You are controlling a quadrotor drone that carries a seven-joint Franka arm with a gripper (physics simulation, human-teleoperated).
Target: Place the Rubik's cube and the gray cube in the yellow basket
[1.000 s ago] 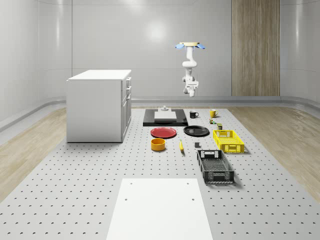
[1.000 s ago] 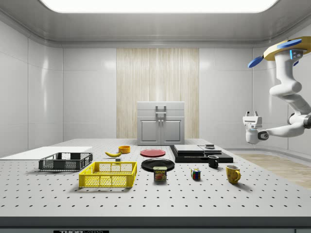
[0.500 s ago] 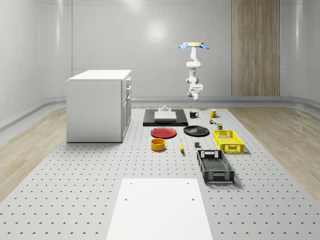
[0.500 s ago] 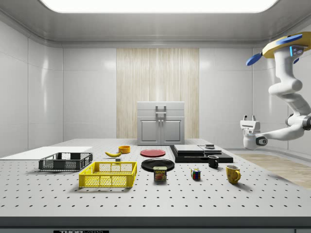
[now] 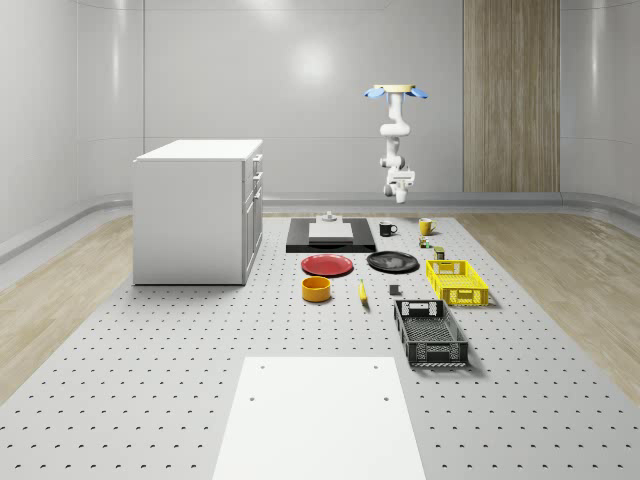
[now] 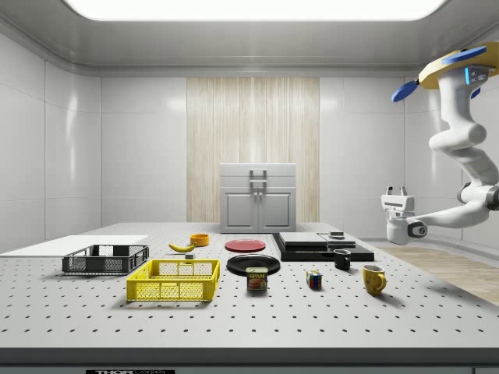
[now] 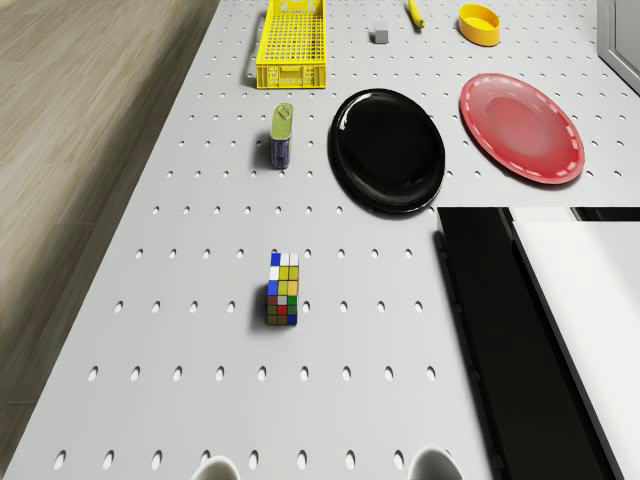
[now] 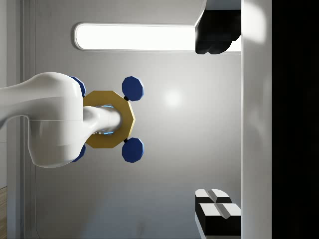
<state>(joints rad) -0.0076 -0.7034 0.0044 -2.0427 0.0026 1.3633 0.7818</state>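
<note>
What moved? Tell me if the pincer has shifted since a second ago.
Yes. In the side view the pincer still points up but has edged left, toward the cabinet.

In the side view the drone (image 6: pixel 460 66) and its arm (image 6: pixel 468 148) run off the right edge. In the drone view the basket (image 7: pixel 290 40), the banana (image 7: pixel 414 12), the cabinet (image 7: pixel 622 30) and the black board (image 7: pixel 500 330) are each cut by the picture's edge. Two pale rims (image 7: pixel 215 468) there are only slivers, too little to identify. In the whole-scene view the Rubik's cube (image 5: pixel 424 241) and gray cube (image 5: pixel 394 291) are specks, their faces unreadable. In the wrist view both fingers (image 8: pixel 214 40) of the claw (image 8: pixel 217 122) are cropped, and the arm covers part of the drone.
</note>
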